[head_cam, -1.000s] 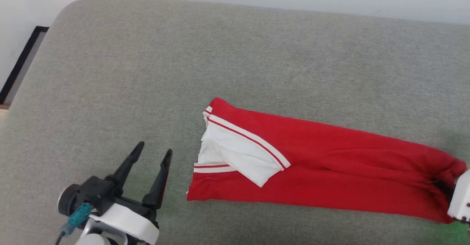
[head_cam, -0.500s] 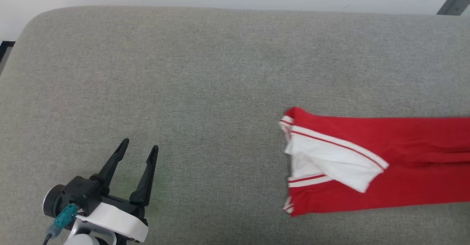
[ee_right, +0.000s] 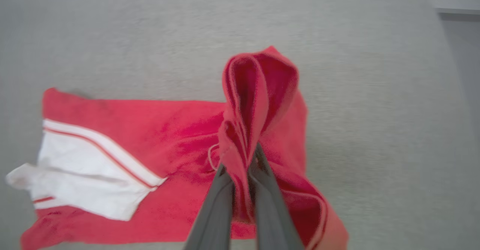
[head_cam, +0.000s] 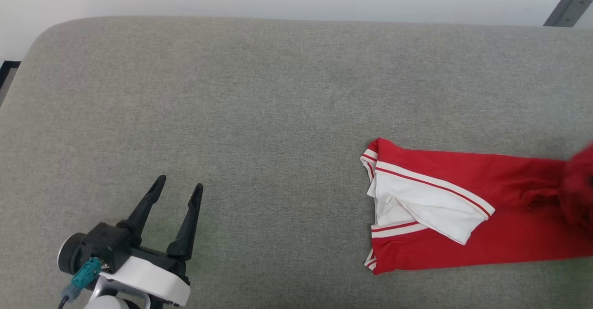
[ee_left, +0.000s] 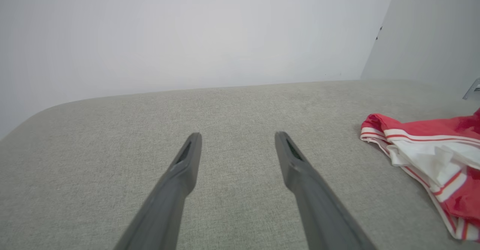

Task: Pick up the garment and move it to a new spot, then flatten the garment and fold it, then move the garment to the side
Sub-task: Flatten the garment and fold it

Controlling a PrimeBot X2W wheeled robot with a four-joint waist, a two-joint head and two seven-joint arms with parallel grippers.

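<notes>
The garment (head_cam: pixel 509 239) lies on the grey cushion, folded into a long red strip with a white sleeve on top at its left end. The right wrist view shows my right gripper (ee_right: pixel 240 160) shut on the garment's (ee_right: pixel 131 122) red right end. That end is lifted and bunched above the rest. In the head view the raised end is a blurred red mass (head_cam: pixel 579 188) at the right edge. My left gripper (head_cam: pixel 179 182) stands open and empty at the lower left, well left of the garment. In the left wrist view the left gripper's (ee_left: pixel 238 135) fingers are spread, with the garment (ee_left: pixel 423 141) to their right.
The grey cushion (head_cam: pixel 278 114) has a rounded far-left corner and a white wall behind it. A grey metal bracket (head_cam: pixel 567 3) shows at the upper right. A dark strip (head_cam: pixel 7 68) lies beyond the cushion's left edge.
The garment sits further right in the picture. The garment's right end has risen off the cushion in my right gripper. My left gripper has stayed open and still.
</notes>
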